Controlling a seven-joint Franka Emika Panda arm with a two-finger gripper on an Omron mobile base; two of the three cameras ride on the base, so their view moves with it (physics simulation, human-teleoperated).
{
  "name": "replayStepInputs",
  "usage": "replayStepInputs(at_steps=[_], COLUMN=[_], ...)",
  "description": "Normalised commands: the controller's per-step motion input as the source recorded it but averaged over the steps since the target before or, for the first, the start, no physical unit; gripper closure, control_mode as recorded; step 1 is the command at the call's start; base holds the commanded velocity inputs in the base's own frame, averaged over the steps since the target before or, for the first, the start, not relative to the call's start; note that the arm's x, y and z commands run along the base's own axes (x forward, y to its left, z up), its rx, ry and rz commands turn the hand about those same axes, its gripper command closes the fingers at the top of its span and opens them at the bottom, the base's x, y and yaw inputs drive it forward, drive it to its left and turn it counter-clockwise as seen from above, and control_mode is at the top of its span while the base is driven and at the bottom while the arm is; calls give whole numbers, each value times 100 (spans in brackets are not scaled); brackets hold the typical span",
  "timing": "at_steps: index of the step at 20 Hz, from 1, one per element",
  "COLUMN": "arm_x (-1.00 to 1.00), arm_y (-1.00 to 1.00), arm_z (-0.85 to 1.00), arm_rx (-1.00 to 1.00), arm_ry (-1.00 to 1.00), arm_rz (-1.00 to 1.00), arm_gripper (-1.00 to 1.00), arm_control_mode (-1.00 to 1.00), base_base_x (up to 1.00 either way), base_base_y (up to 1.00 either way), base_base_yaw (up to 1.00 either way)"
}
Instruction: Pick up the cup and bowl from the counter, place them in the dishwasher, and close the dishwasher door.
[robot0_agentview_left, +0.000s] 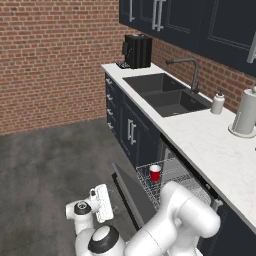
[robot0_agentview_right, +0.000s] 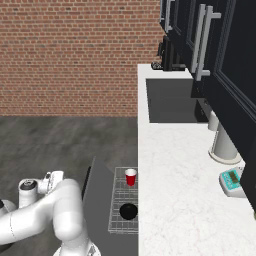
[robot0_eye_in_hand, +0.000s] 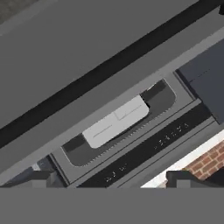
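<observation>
Both cup (robot0_agentview_right: 130, 177) and bowl (robot0_agentview_right: 128, 211) in dishwasher (robot0_agentview_right: 124, 205) rack; hand (robot0_eye_in_hand: 109, 179) spread wide, empty.

A red brick wall (robot0_agentview_left: 55, 55) closes the far side of the room. The floor (robot0_agentview_left: 45, 165) is dark grey and looks like rough concrete. Dark navy upper cabinets (robot0_agentview_left: 200, 22) with long metal handles hang above a dark sink (robot0_agentview_left: 167, 92) with a curved tap (robot0_agentview_left: 192, 72). A black coffee machine (robot0_agentview_left: 137, 51) stands in the far corner. The light is even and soft.
</observation>
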Motion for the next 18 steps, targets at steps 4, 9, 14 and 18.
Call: replayStepInputs(at_steps=[4, 9, 14, 18], arm_x=[41, 59, 52, 43], arm_y=[0, 0, 20, 62], arm_z=[-45, -70, -94, -89], arm_rx=[-3, 2, 14, 14], arm_ry=[3, 3, 1, 0], arm_rz=[16, 10, 6, 0], arm_gripper=[-100, -100, -100, -100], arm_control_mode=[-100, -100, -100, -100], base_base_x=[0, 0, 0, 0], base_base_y=[0, 0, 0, 0], base_base_yaw=[0, 0, 0, 0])
